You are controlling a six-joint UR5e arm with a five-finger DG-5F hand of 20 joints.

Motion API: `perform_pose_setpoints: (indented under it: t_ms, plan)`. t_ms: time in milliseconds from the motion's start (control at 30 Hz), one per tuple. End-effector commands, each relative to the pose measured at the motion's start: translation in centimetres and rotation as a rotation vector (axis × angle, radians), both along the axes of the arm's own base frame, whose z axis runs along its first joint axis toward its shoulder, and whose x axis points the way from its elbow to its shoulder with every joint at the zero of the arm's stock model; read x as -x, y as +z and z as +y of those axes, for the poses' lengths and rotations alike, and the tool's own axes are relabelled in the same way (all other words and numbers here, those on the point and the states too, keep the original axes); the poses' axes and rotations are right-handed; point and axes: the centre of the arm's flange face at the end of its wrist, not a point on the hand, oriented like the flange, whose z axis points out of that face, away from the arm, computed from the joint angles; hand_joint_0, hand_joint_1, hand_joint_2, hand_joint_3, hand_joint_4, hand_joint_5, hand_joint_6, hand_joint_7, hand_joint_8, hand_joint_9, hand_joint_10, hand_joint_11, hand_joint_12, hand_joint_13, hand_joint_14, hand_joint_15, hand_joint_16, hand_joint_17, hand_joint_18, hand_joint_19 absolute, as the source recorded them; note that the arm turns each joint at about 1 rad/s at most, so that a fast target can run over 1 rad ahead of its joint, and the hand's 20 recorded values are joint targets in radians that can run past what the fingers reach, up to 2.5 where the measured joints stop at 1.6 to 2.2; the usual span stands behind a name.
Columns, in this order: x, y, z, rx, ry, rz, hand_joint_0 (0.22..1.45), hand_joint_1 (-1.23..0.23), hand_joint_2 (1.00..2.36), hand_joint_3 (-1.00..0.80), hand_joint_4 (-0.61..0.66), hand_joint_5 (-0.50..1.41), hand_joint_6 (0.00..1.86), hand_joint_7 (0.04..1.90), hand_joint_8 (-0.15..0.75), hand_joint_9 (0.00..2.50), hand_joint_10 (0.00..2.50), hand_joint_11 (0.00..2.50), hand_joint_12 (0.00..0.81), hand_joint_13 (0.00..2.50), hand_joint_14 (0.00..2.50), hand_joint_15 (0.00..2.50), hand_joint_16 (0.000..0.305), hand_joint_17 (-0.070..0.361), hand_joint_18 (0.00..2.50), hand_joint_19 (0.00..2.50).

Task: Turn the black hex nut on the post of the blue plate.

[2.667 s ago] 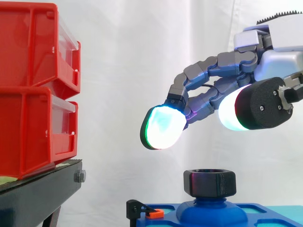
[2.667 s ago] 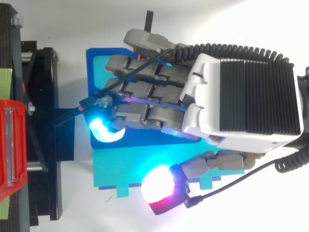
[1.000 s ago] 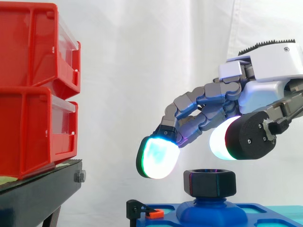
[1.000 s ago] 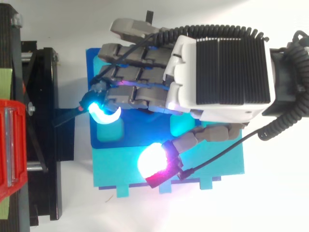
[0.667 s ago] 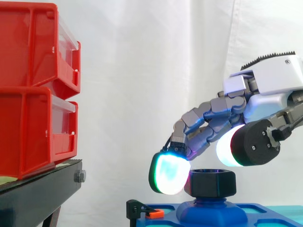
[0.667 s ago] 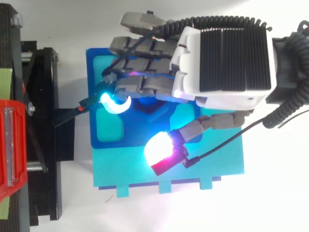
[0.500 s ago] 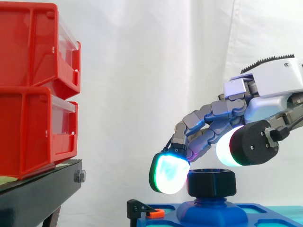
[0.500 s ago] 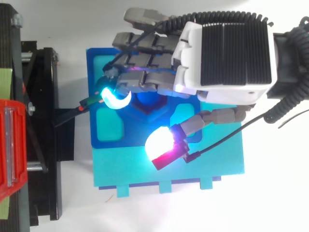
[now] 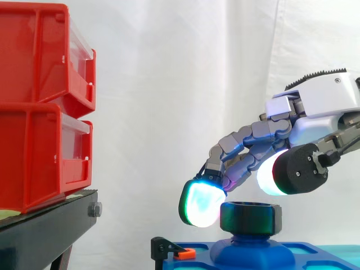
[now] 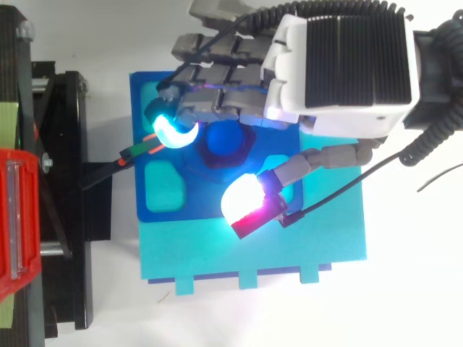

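One target: black hex nut, seated on the domed post of the blue plastic plate, low and right of centre in side view. Shows different facets than half a second ago, so reads as rotated slightly; turning looks under way. Wrapped from above by grey articulated hand: fingers curled over the nut, cyan-glowing fingertip against its left flank, white-glowing thumb pad on the near side, riding above the rim rather than on it. Down and closed in compared with 2.7 s ago, when hovering well clear. Stacked red plastic bins on black metal stand well apart at left. Probably needs a regrip for more rotation.
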Motion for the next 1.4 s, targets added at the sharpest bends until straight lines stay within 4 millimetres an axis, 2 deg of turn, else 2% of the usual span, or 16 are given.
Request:
perform_pose_setpoints:
  t_ms: [0,300,533,667,833,933,1100,1233,1367]
  plan:
    - [0.0,0.4,-0.6,-0.004,0.006,-0.008,0.48,-0.37,1.00,-0.50,0.21,-0.19,0.50,0.77,0.272,0.45,0.00,0.00,0.359,0.21,0.00,0.03,0.048,0.108,0.00,0.10]
    - [0.4,0.9,-3.0,-0.009,0.014,-0.004,0.48,-0.37,1.00,-0.50,0.21,-0.19,0.50,0.77,0.272,0.46,0.00,0.00,0.358,0.22,0.00,0.03,0.048,0.107,0.00,0.10]
    - [0.9,0.7,-4.0,-0.010,0.013,0.023,0.48,-0.37,1.00,-0.50,0.21,-0.19,0.50,0.76,0.273,0.46,0.00,0.00,0.358,0.23,0.00,0.04,0.048,0.107,0.00,0.10]
    - [1.0,2.1,-4.5,-0.010,0.007,0.015,0.48,-0.37,1.00,-0.50,0.21,-0.19,0.50,0.77,0.274,0.46,0.00,0.00,0.359,0.23,0.00,0.03,0.048,0.107,0.00,0.11]
    - [0.5,4.5,-4.3,-0.012,0.012,0.008,0.48,-0.37,1.00,-0.50,0.21,-0.19,0.50,0.76,0.275,0.46,0.00,0.00,0.359,0.23,0.00,0.04,0.048,0.108,0.00,0.11]
    - [0.3,5.3,-3.9,-0.009,0.018,0.005,0.48,-0.37,1.00,-0.50,0.21,-0.19,0.50,0.76,0.273,0.45,0.00,0.00,0.360,0.23,0.00,0.04,0.048,0.108,0.00,0.11]
    - [-0.1,5.4,-3.2,-0.004,0.041,-0.012,0.47,-0.37,1.00,-0.50,0.21,-0.19,0.50,0.76,0.270,0.42,0.00,0.00,0.368,0.20,0.00,0.04,0.050,0.112,0.00,0.10]
    - [-0.6,5.7,-2.6,-0.004,0.054,-0.047,0.43,-0.26,1.00,-0.50,0.18,-0.21,0.50,0.75,0.261,0.31,0.00,0.00,0.382,0.10,0.00,0.04,0.055,0.123,0.00,0.13]
    - [-0.5,4.5,-1.6,-0.004,0.064,-0.031,0.39,-0.28,1.00,-0.50,0.17,-0.23,0.50,0.72,0.263,0.23,0.00,0.00,0.401,0.07,0.00,0.03,0.060,0.135,0.00,0.12]
